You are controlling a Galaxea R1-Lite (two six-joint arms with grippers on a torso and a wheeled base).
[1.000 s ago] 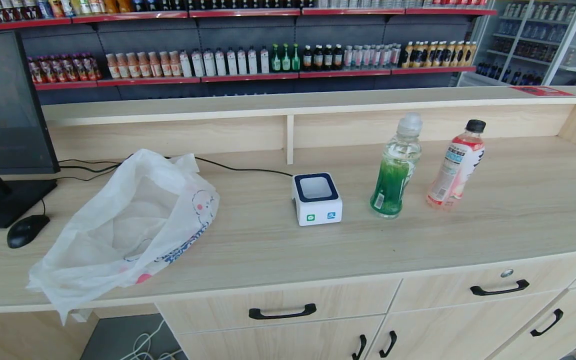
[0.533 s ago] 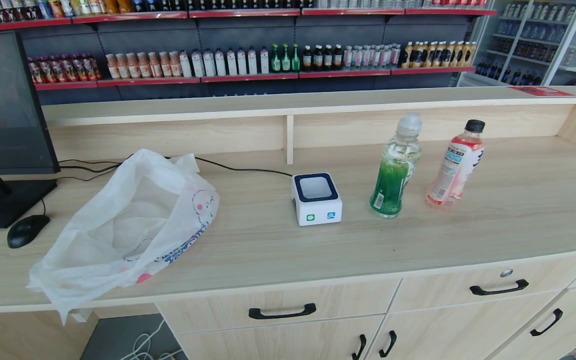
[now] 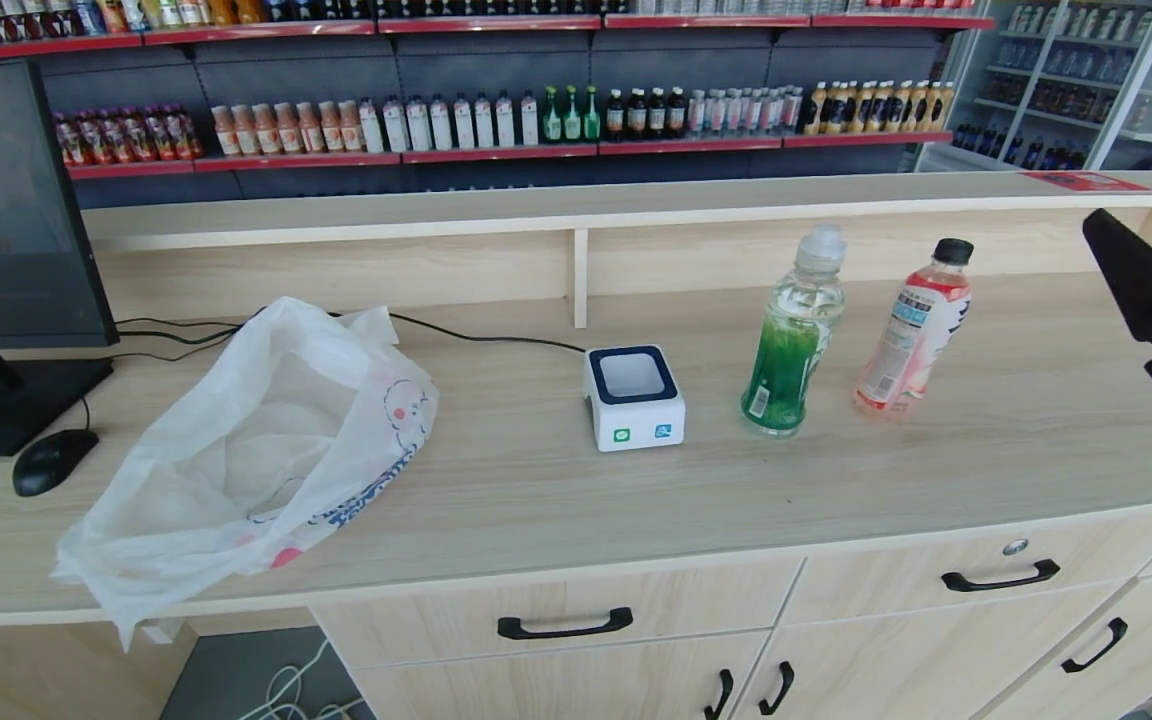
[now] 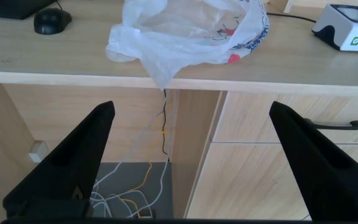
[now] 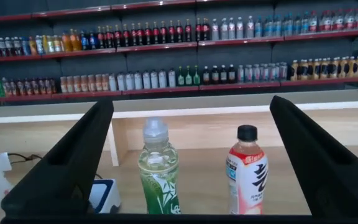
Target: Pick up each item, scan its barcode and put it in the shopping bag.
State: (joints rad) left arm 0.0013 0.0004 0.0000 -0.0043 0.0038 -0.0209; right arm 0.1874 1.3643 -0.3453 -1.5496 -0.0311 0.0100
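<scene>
A green bottle (image 3: 792,335) with a clear cap and a pink bottle (image 3: 913,335) with a black cap stand upright on the wooden counter (image 3: 536,500), right of the white scanner (image 3: 633,398). The white shopping bag (image 3: 256,450) lies open on the counter's left side. A finger (image 3: 1136,285) of my right gripper pokes in at the far right, above the counter. My right gripper (image 5: 191,102) is open and faces the green bottle (image 5: 158,174) and the pink bottle (image 5: 247,177) from a distance. My left gripper (image 4: 192,106) is open, low in front of the cabinets, below the bag (image 4: 191,31).
A monitor (image 3: 6,220) and a black mouse (image 3: 54,460) sit at the far left. A cable (image 3: 476,338) runs from the scanner behind the bag. A raised ledge (image 3: 576,215) backs the counter. Drawers with black handles (image 3: 564,625) are below its front edge.
A finger of my right gripper has come into the head view at the right edge. The bottles, scanner and bag have not moved.
</scene>
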